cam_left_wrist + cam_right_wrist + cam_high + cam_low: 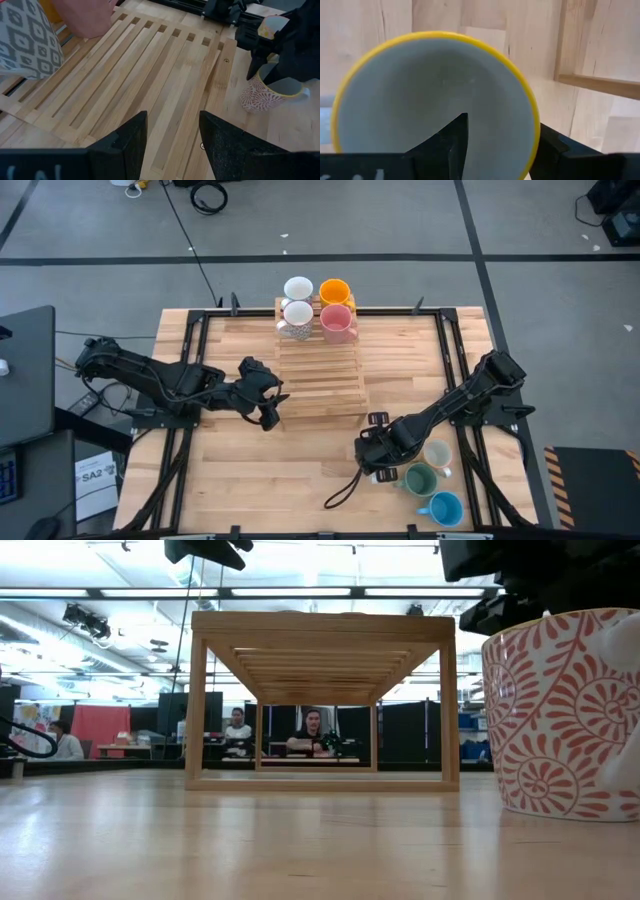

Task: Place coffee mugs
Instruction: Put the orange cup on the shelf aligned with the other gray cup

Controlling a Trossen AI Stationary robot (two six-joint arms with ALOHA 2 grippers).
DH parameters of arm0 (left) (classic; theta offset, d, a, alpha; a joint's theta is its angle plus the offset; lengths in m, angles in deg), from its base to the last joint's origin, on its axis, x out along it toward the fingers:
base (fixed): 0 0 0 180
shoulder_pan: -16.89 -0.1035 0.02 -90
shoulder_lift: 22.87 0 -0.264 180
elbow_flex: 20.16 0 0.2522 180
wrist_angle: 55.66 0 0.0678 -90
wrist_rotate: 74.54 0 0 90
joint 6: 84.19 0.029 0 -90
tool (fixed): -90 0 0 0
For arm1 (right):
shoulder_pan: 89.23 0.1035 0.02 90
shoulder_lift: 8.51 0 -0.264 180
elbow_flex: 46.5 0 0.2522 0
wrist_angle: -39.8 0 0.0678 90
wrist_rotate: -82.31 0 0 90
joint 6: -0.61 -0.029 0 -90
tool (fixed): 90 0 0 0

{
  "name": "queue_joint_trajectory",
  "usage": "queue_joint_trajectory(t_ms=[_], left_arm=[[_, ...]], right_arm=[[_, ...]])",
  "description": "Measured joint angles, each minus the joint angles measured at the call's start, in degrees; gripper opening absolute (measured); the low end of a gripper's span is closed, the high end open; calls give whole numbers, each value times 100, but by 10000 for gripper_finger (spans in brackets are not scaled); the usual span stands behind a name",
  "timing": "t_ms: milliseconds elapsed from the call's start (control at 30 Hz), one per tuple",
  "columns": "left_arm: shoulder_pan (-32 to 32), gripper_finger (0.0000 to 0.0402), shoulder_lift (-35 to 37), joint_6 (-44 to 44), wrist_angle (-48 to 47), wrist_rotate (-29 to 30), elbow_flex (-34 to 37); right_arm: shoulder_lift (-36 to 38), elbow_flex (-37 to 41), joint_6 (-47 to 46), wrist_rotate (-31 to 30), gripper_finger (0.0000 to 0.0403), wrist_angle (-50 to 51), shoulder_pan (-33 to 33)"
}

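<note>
One patterned mug (265,92) stands upright, mouth up.
</note>
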Motion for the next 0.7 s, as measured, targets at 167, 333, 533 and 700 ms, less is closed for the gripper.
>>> queue_joint_trajectory(t_ms=[167,333,533,700], left_arm=[[0,185,0,0,0,0,0],[0,185,0,0,0,0,0],[0,185,0,0,0,0,0],[0,185,0,1,0,0,0]], right_arm=[[0,0,9,4,171,-27,-2],[0,0,6,5,149,-27,-2],[0,-4,-1,70,87,-30,-4],[13,-13,-262,285,30,-18,-4]])
